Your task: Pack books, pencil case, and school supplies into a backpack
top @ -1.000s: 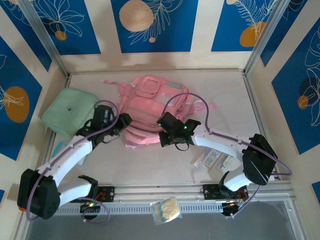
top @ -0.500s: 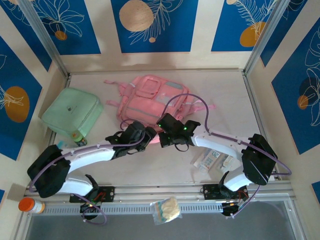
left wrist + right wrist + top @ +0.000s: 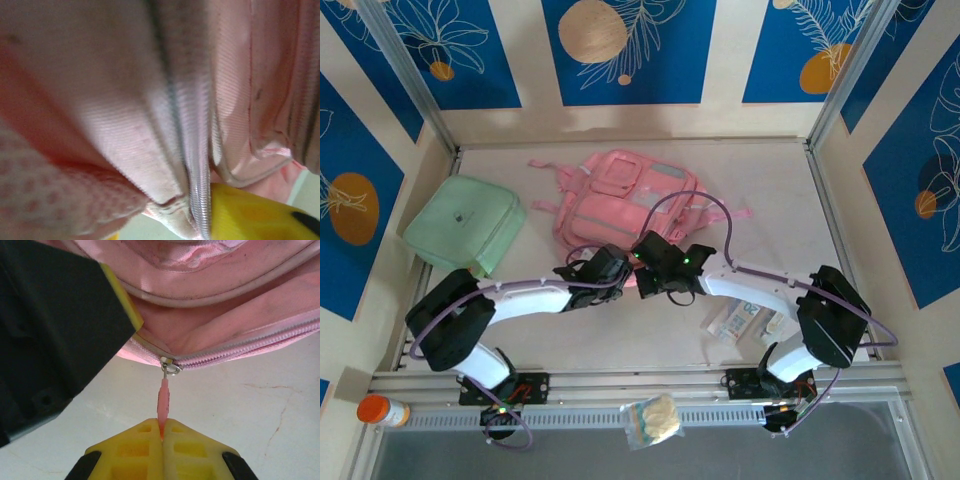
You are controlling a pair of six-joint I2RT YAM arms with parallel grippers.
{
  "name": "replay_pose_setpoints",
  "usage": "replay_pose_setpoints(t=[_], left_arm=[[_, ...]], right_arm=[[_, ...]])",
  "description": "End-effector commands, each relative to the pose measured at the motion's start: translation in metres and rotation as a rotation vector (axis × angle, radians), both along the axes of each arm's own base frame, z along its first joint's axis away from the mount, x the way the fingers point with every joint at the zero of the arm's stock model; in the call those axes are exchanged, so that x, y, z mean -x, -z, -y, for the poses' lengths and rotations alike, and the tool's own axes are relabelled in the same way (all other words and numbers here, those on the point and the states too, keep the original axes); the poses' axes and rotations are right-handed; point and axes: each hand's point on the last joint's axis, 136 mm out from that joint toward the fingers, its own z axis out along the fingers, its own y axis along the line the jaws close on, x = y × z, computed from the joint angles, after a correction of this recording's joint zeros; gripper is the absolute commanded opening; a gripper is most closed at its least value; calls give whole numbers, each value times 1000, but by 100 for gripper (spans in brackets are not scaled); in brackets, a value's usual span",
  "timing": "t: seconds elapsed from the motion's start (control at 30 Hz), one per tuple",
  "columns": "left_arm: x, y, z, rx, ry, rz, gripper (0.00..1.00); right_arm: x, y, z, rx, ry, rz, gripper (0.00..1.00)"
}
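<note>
We see the right hand (image 3: 162, 429) pinched shut on the pink zipper pull (image 3: 163, 399) of the backpack (image 3: 620, 195). The left hand (image 3: 612, 266) sits against its near edge; we cannot tell how open it is.

Left claw (image 3: 608, 268) along backpack's near edge

Pressed against the backpack (image 3: 115, 115), your left wrist view blurs its pink weave; a yellow pad of the left claw at lower right runs off frame. In the right wrist view, the zip pull (image 3: 163, 400) vanishes at its lower end between the pads of the right claw (image 3: 162, 432), themselves cut by the bottom edge. From above, the left claw (image 3: 618, 270) hides its fingertips under its housing. Print on the white packets (image 3: 740, 320) is too small to read.
</note>
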Motion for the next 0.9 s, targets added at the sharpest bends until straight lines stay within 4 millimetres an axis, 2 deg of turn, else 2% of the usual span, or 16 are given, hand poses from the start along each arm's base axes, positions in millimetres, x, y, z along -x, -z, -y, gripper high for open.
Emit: replay_pose_setpoints(t=[0.0,0.17,0.37,0.6,0.87], left_arm=[[-9,0,-4,-50,-35,20,31],[-9,-2,-5,-65,-9,37,0],[-4,-17,-26,-127,6,77,0],[-4,-29,-57,-158,25,116,0],[-1,-40,-82,-157,39,153,0]], right_arm=[[0,-1,-7,3,-27,2,0],[2,4,-4,18,-26,-13,0],[-3,13,13,50,28,-41,0],[-9,16,28,57,55,-46,0],[-23,7,31,34,67,-21,0]])
